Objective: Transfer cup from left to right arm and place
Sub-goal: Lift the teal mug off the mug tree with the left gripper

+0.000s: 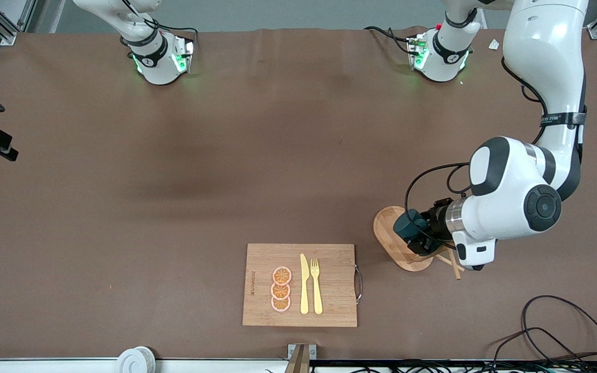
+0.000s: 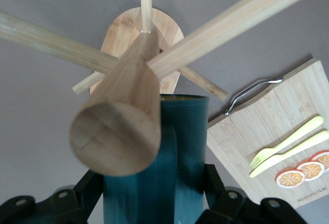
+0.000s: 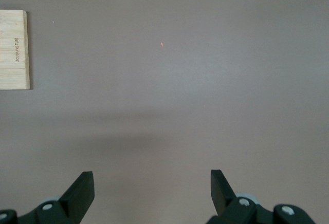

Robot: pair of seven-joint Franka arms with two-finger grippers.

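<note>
The cup (image 1: 406,225) is dark teal and lies on its side in my left gripper (image 1: 418,234), over the oval wooden base of a mug tree (image 1: 393,243). In the left wrist view the cup (image 2: 154,183) sits between the black fingers (image 2: 88,185), with its mustard rim just showing. The tree's thick post (image 2: 119,131) crosses in front of it and the pegs spread above. My left gripper is closing on the cup. My right gripper (image 3: 152,188) is open and empty over bare brown table; it is at the left edge of the front view.
A bamboo cutting board (image 1: 329,305) with a yellow knife, a fork and three orange slices lies near the front edge; it also shows in the left wrist view (image 2: 257,126) and the right wrist view (image 3: 13,49). A white roll (image 1: 135,360) sits at the front edge.
</note>
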